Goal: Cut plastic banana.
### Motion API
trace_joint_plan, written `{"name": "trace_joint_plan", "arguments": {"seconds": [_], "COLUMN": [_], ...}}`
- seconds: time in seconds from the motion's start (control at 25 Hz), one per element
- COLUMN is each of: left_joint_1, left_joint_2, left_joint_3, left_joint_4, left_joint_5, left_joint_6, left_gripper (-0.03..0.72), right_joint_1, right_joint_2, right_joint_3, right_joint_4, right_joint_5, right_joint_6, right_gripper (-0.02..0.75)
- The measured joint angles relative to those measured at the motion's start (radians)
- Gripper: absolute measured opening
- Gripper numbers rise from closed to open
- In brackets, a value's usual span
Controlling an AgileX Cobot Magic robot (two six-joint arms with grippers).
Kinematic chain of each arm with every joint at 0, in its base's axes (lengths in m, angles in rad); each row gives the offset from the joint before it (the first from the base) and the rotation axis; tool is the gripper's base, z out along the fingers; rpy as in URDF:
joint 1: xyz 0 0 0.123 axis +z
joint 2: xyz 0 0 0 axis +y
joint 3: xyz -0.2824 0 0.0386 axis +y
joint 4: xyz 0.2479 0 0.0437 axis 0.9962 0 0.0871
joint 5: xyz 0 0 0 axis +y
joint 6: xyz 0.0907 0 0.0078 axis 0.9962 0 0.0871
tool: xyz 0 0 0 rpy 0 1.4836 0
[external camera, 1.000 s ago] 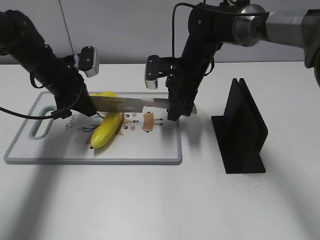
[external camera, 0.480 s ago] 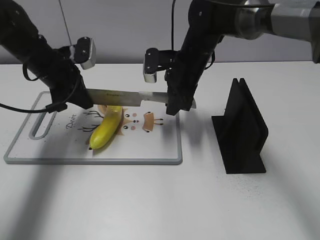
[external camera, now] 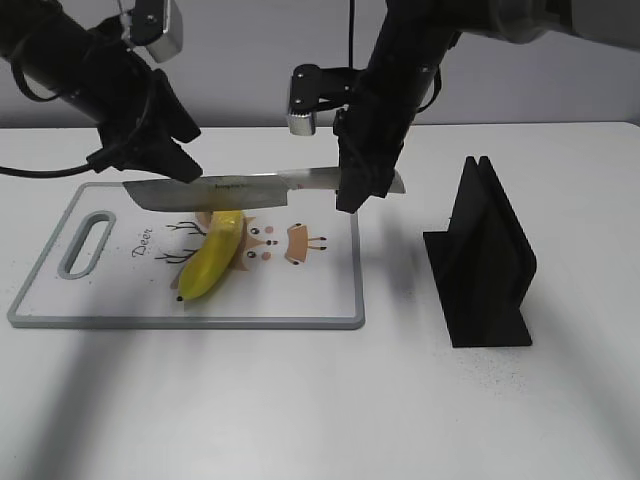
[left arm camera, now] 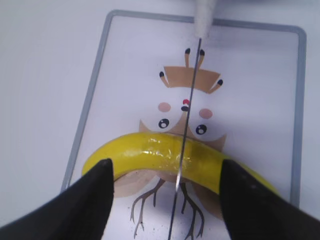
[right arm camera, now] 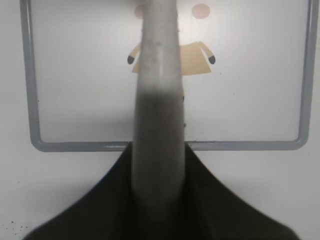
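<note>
**Banana uncut, knife held above it**

The plastic banana (external camera: 212,258) is seen whole at lower centre of the cutting board (external camera: 330,300), on the tabletop (external camera: 320,400). The knife (external camera: 250,187) is held level above it, clear of the peel. The right gripper (external camera: 360,190) is clamped on the handle; the left gripper (left arm camera: 165,200) is spread wide, fingers (left arm camera: 90,200) straddling the blade. The cut is judged wholly outstanding.

A white table (external camera: 300,400) stands before a plain pale grey wall (external camera: 250,60).
</note>
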State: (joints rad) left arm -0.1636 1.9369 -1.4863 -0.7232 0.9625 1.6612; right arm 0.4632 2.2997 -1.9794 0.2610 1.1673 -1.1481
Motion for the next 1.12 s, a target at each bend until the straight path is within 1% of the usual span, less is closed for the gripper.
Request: {"name": "trace_joint_plan", "arguments": {"seconds": [0.08, 0.24, 0.32, 0.44, 0.56, 0.64, 0.8, 0.96, 1.12], "left_joint_1": [0.0, 0.0, 0.0, 0.0, 0.0, 0.0, 0.0, 0.0, 0.0], "left_joint_2": [-0.026, -0.083, -0.113, -0.155, -0.195, -0.221, -0.264, -0.295, -0.312], "left_joint_3": [0.0, 0.0, 0.0, 0.001, 0.001, 0.001, 0.001, 0.001, 0.001], "left_joint_4": [-0.004, -0.01, -0.01, 0.004, 0.056, 0.106, 0.238, 0.36, 0.442], "left_joint_5": [0.001, 0.004, 0.004, 0.001, 0.001, 0.001, 0.042, 0.15, 0.244], "left_joint_6": [0.0, -0.016, -0.065, -0.21, -0.381, -0.537, -0.799, -0.986, -1.179], "left_gripper": [0.68, 0.679, 0.671, 0.653, 0.64, 0.634, 0.62, 0.601, 0.587], "right_joint_1": [0.0, 0.0, 0.0, 0.0, 0.0, 0.0, 0.0, 0.0, 0.0], "right_joint_2": [-0.011, -0.038, -0.056, -0.096, -0.139, -0.172, -0.245, -0.323, -0.375], "right_joint_3": [-0.001, -0.001, -0.001, -0.001, 0.0, 0.007, 0.046, 0.091, 0.099], "right_joint_4": [-0.002, -0.003, -0.003, -0.003, -0.003, -0.003, -0.003, -0.003, -0.027], "right_joint_5": [0.004, 0.014, 0.018, 0.021, 0.023, 0.024, 0.027, 0.033, 0.036], "right_joint_6": [0.013, 0.053, 0.074, 0.105, 0.191, 0.256, 0.327, 0.423, 0.641], "right_gripper": [0.181, 0.181, 0.181, 0.181, 0.181, 0.181, 0.181, 0.181, 0.181]}}
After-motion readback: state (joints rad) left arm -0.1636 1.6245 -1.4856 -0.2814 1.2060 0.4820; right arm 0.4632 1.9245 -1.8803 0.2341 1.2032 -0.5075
